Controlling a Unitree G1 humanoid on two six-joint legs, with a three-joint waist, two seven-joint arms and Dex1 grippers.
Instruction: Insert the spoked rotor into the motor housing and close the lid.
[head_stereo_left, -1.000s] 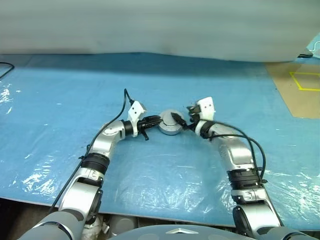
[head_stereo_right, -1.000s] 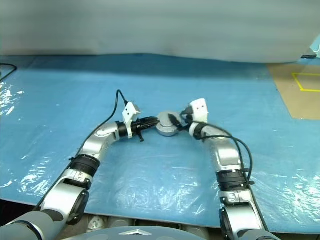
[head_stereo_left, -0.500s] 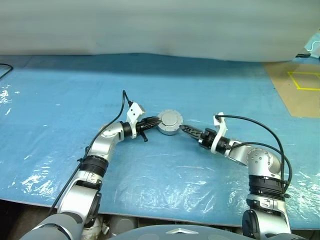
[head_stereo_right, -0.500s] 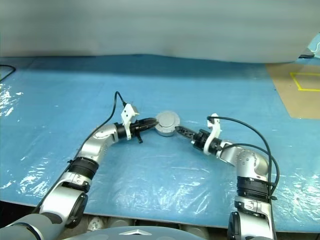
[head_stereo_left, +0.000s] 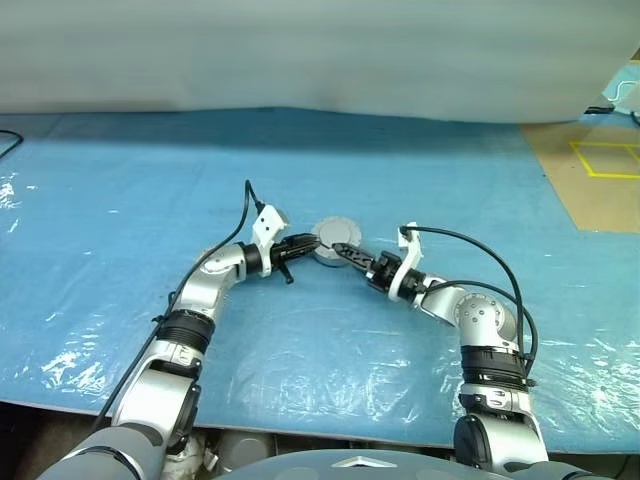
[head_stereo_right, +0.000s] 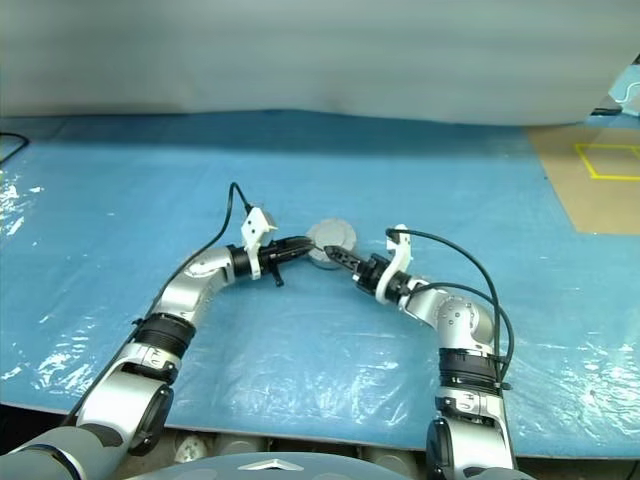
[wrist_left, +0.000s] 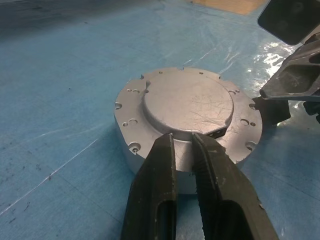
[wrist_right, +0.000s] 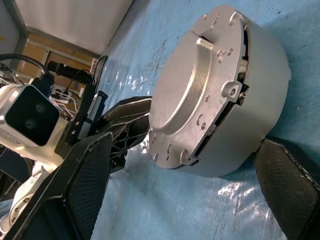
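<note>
Motor housing (wrist_left: 150, 160) sits on the blue plastic sheet (head_stereo_left: 100, 150) covering the tabletop, flat side down, with the lid (wrist_left: 187, 107) seated on top. The lid's smooth outer face points up, with a raised round centre and small bolt holes around the rim. In the right wrist view a thin dark seam runs between lid and housing along part of the rim; whether the lid is fully seated cannot be told from this angle.

Left claw (head_stereo_left: 312, 243) reaches the housing from the robot's left side. Its two black fingers (wrist_left: 155, 185) are nearly clenched, with a narrow gap between them, and their tips rest against the housing's edge at the step of the lid's raised centre. They do not appear to enclose anything.

Right claw (head_stereo_left: 340, 251) approaches the housing from the opposite side. Its jaws are fully spread, one finger (wrist_right: 82, 180) on each side of the housing, both apart from the metal wall. Nothing is grasped.

Yellow tape outline (head_stereo_left: 600, 158) lies on a brown floor patch well apart from the housing, toward the robot's right.
</note>
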